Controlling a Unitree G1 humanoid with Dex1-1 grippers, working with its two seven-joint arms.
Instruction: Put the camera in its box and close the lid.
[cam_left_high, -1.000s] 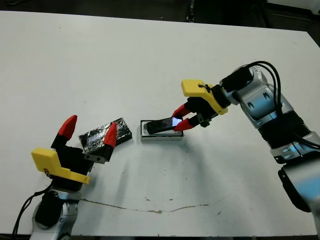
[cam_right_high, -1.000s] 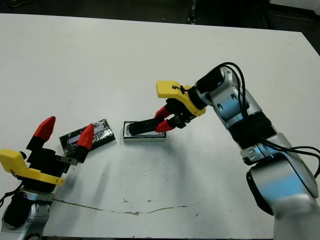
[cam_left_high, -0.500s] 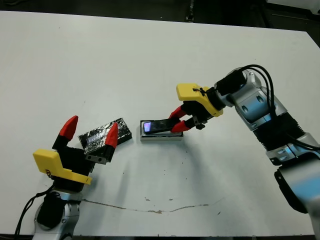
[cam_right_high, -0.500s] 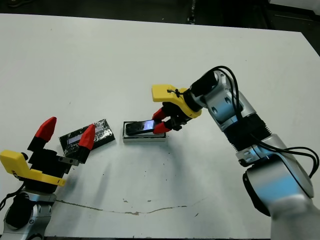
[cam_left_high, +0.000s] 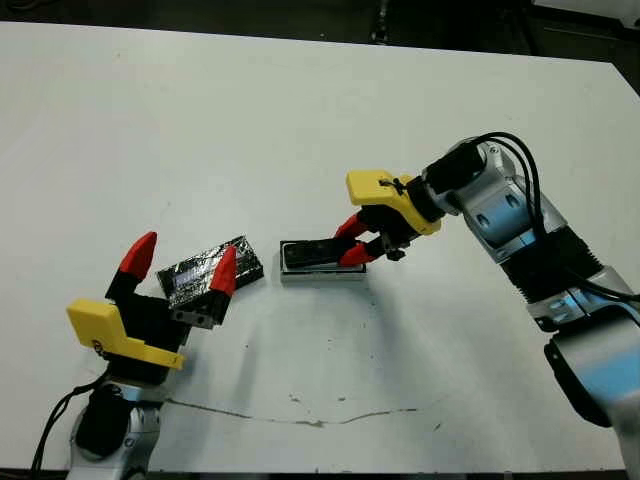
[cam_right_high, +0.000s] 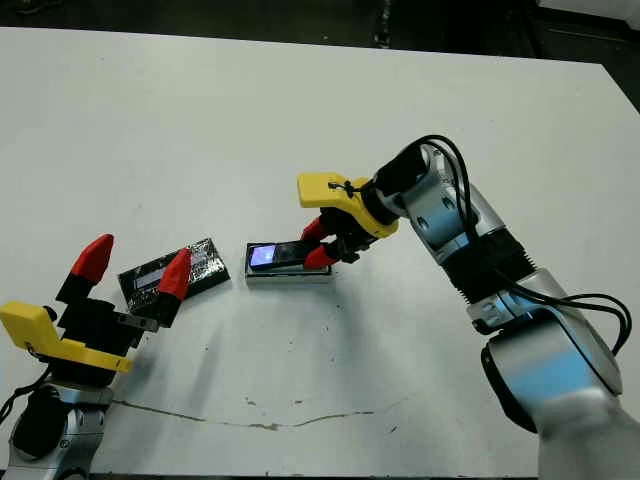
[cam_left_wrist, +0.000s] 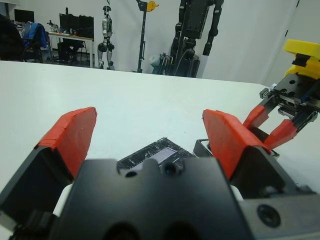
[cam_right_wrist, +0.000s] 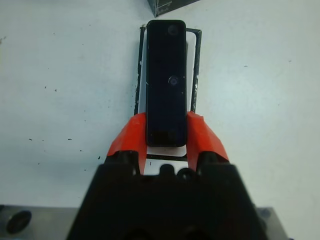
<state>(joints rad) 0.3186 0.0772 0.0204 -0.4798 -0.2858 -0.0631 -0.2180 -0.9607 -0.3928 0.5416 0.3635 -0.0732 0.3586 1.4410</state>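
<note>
Left to right across the white table (cam_left_high: 300, 120): the left pincer (cam_left_high: 180, 262) is hovering near the table's front left with its two red fingers spread apart and gripping nothing, one fingertip (cam_left_high: 222, 268) overlapping the lid in the head views. The lid (cam_left_high: 205, 267) is lying flat, speckled side up with its pale strip showing, just beside the left end of the box and slightly skewed to it; whether the two are touching cannot be told. The box (cam_left_high: 322, 272) is sitting open near the table's middle, its white floor and thin dark rim showing clearly in the right wrist view. The camera (cam_right_wrist: 166, 80) is lying lengthwise over this tray, its far end reaching the end wall next to the lid and its glossy patch catching a bluish glint in the right eye view. The right pincer (cam_left_high: 355, 240) is clamped on the camera's near end, one red finger on each long edge. Judged from these views, the step in hand is seating the camera in the box; it appears nearly lowered, though whether it is resting fully on the floor cannot be told. To do this well, the bar should be kept parallel to the tray's long walls and level, so neither end rides on the rim, and the fingers should part only once it is lying flat inside. Releasing it tilted risks nudging the light tray and leaving the camera propped, which would keep the lid from seating.
</note>
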